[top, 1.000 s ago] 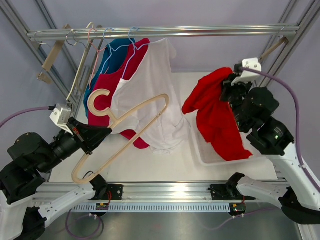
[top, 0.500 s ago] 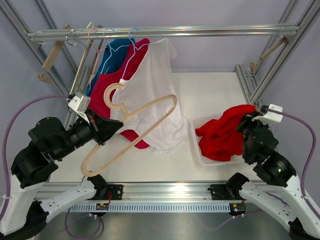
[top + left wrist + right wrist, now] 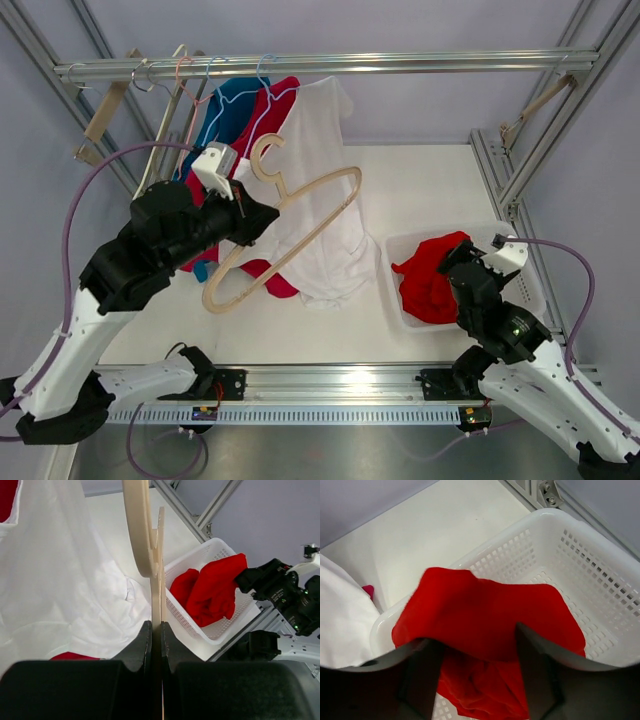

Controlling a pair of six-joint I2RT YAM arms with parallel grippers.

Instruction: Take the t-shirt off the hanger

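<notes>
Your left pincer [image 3: 156,630] is shut tight on the thin edge of the wooden hanger [image 3: 140,530]. The hanger is bare and it is held up in the air, tilted, in front of the white shirt [image 3: 318,225] that hangs from the metal rail [image 3: 400,62]. Beside this white shirt, more to the left, a red garment [image 3: 215,168] and a blue garment [image 3: 228,100] hang on the same rail.

Your right pincer [image 3: 477,675] is wide open, one finger on each side, and it grips nothing. It hovers just above the red t-shirt [image 3: 485,615]. The cloth lies under and between the fingers [image 3: 537,675], but you cannot tell from these views if it touches them.

The red t-shirt is off the hanger. It lies crumpled inside the white basket [image 3: 580,555]. The basket stands on the white surface [image 3: 420,190], at the right side, just beside the lower hem of the white shirt.
</notes>
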